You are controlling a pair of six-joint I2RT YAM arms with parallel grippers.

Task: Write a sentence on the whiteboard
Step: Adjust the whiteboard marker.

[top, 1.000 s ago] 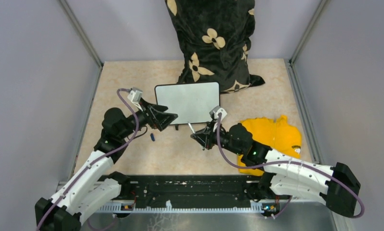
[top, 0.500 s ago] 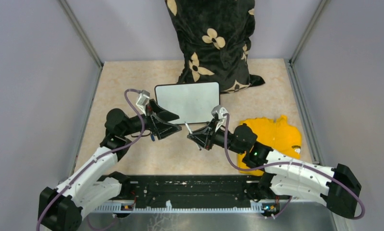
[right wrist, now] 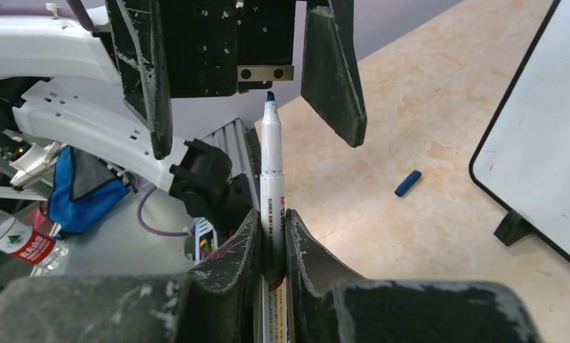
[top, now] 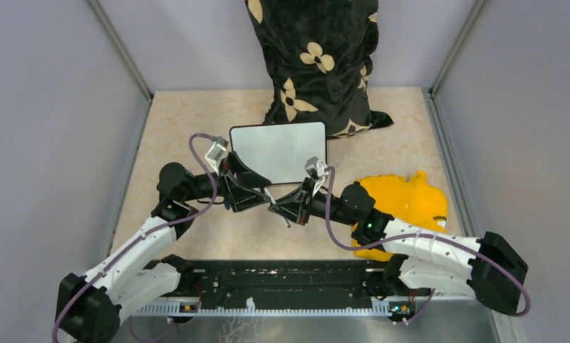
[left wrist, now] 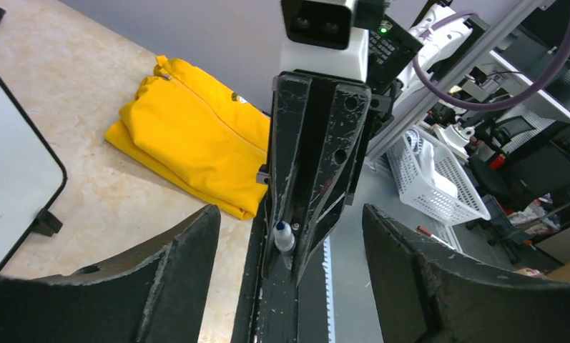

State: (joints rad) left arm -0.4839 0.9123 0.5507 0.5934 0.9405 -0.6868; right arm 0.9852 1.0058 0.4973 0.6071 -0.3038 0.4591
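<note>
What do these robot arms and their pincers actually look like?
The left arm and right arm have white shells over black joints, and a purple cable loops along each. The left gripper and right gripper each have two black, wedge-shaped fingers with whitish scuffs, and a small grey camera block sits behind them.

Left gripper (left wrist: 290, 214) swung off the whiteboard's (top: 278, 150) 7 o'clock corner toward 4 o'clock. Right gripper (right wrist: 271, 225) slid toward 9 o'clock with the marker (right wrist: 272, 157) — the two now meet nose to nose just off the board's near edge. Marker tip has come in between the left gripper's spread fingers, touching neither. Blue cap (right wrist: 408, 183) — now partly hidden under the left gripper in the top view.
</note>
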